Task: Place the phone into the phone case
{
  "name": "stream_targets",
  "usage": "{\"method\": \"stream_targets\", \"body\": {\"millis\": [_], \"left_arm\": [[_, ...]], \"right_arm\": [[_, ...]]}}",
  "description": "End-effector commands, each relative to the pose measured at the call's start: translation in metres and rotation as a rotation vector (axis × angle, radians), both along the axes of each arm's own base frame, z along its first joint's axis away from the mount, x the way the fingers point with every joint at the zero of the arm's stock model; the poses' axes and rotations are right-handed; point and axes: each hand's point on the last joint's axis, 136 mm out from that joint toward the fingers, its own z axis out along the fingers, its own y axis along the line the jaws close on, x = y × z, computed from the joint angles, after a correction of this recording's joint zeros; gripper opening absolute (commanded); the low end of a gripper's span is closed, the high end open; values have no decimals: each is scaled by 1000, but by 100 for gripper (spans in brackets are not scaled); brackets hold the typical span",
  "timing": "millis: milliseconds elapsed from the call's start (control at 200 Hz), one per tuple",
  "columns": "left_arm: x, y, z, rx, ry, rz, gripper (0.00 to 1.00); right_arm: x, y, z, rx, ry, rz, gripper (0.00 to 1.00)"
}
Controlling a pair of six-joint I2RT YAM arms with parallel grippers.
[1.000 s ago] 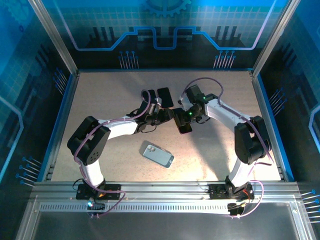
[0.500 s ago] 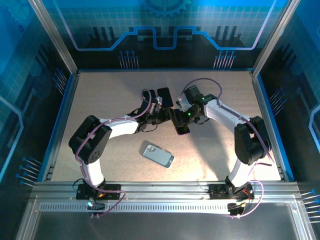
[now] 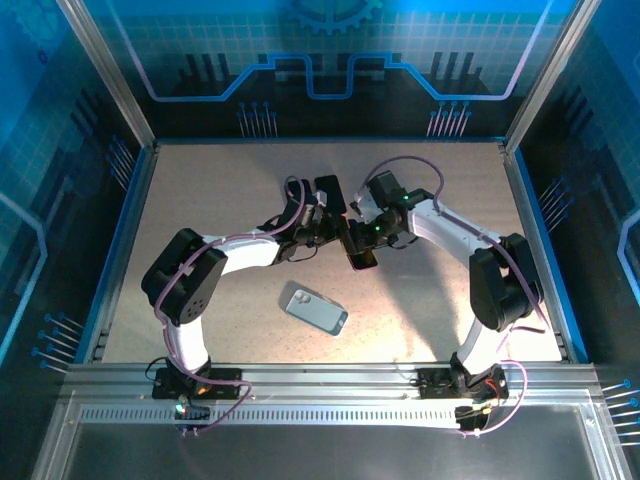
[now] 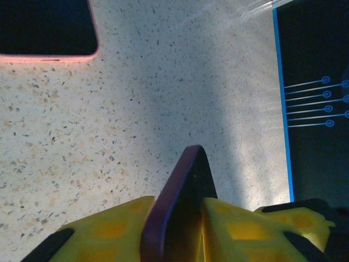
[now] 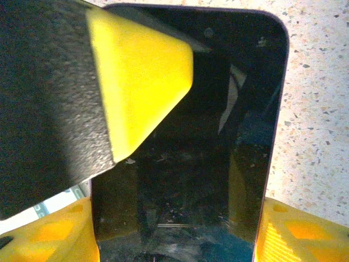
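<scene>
Shifted slightly to the left with both arms: phone (image 5: 218, 136) at mid-table, left gripper (image 4: 180, 229) pinched across its thin purple edge, right gripper (image 5: 174, 234) clamped on its long sides. Rigid slab, glossy glass face, likely slick and crack-prone; long edges look the safest hold. Pale blue case (image 3: 316, 309) lies apart, nearer the bases.

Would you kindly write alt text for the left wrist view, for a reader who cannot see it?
Yellow fingers of the left gripper clamp a dark phone with a purple rim, edge-on, over a speckled tabletop. A pink-rimmed dark slab lies at top left; a blue-lined wall stands at right.
</scene>
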Motion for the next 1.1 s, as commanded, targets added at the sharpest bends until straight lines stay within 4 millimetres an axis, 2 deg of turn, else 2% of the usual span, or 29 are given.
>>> {"method": "stream_targets", "body": {"millis": [0, 110, 175, 250, 295, 360, 420, 770, 916, 941, 966, 1096], "left_arm": [[2, -3, -5, 9, 5, -6, 19], [2, -2, -7, 10, 7, -3, 4], [2, -2, -6, 8, 8, 2, 2], [1, 0, -4, 9, 4, 10, 0], [1, 3, -4, 14, -1, 20, 0], [2, 7, -2, 19, -7, 39, 0], [3, 13, 1, 19, -15, 60, 0], [14, 50, 39, 10, -113, 277, 0], [13, 72, 46, 1, -135, 395, 0], [12, 75, 47, 0, -138, 408, 0], [11, 78, 49, -1, -144, 424, 0], [7, 88, 65, -36, -210, 494, 0]], "right_arm": [[-2, 16, 27, 81, -43, 33, 49], [-4, 17, 26, 89, -37, 35, 46], [-5, 17, 22, 88, -29, 34, 47], [-6, 16, 19, 99, -26, 30, 55], [-6, 15, 18, 115, -30, 17, 56], [-3, 14, 19, 161, -31, -4, 67], [0, 11, 24, 202, -36, -30, 71], [14, -19, 40, 484, -34, -205, 70], [16, -33, 41, 555, -34, -265, 74], [19, -34, 45, 574, -46, -270, 74], [14, -36, 38, 584, -27, -280, 75], [15, -39, 37, 674, -6, -318, 75]]}}
